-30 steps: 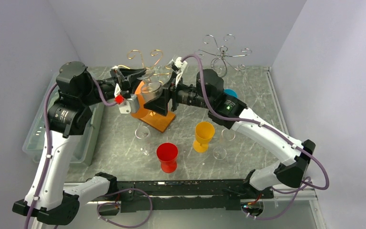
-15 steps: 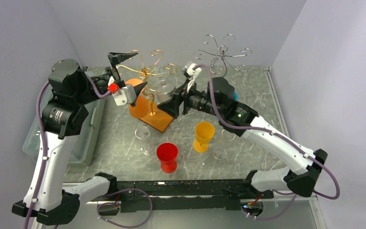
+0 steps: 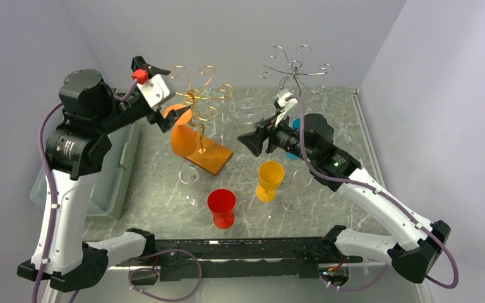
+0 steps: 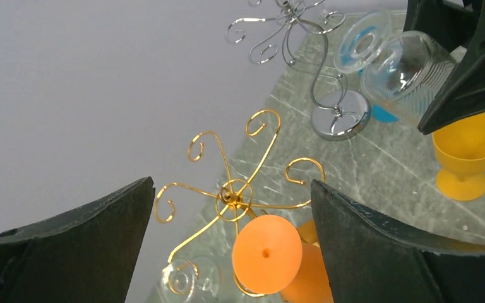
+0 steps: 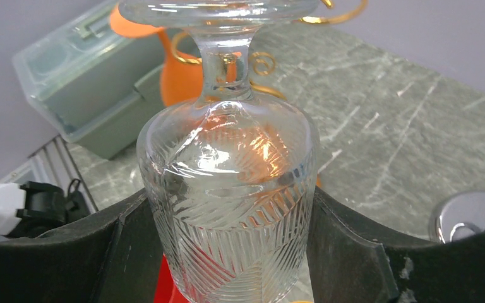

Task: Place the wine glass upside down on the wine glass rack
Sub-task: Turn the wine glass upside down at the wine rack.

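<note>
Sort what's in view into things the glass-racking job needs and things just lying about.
Job: clear wine glass, right gripper holding it, gold rack, silver rack (either may be the target).
Lying about: hung orange glass, yellow goblet, red goblet, grey bin.

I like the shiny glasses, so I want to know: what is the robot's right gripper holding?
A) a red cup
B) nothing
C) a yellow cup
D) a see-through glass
D: in the right wrist view, the right gripper is closed on both sides of the clear patterned glass.
</note>
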You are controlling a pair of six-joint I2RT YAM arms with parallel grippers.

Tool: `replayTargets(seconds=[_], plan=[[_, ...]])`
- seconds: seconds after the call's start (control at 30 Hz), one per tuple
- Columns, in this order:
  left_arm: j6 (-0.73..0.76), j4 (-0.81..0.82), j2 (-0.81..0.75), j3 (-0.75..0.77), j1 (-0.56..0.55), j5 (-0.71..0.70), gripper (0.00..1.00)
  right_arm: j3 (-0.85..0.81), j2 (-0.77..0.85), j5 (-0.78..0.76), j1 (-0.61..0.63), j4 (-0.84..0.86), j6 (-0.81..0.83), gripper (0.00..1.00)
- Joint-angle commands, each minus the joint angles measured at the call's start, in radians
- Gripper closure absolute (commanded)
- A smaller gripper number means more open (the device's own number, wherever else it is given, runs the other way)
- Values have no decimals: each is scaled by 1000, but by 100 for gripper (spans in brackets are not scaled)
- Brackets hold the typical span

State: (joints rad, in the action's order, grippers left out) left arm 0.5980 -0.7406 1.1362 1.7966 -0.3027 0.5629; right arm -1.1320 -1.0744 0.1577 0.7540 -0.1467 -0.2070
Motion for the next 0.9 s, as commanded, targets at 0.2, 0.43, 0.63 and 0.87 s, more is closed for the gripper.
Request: replayTargets(seconds=[0.2,0.43,0.63,0.87], plan=[[-196,-108,60,86,-1,-88,0,1,-78,86,-43,193,91,100],[-250,-42,40,36,-1,-23,2,-79,-170,183,-57,151,138,100],[-382,47,82,24,-1,161,3,-92,-161,215,-57,132,161,100],[-495,128,174,44,-1,195,8,-102,-172,199,-58,117,189,100]])
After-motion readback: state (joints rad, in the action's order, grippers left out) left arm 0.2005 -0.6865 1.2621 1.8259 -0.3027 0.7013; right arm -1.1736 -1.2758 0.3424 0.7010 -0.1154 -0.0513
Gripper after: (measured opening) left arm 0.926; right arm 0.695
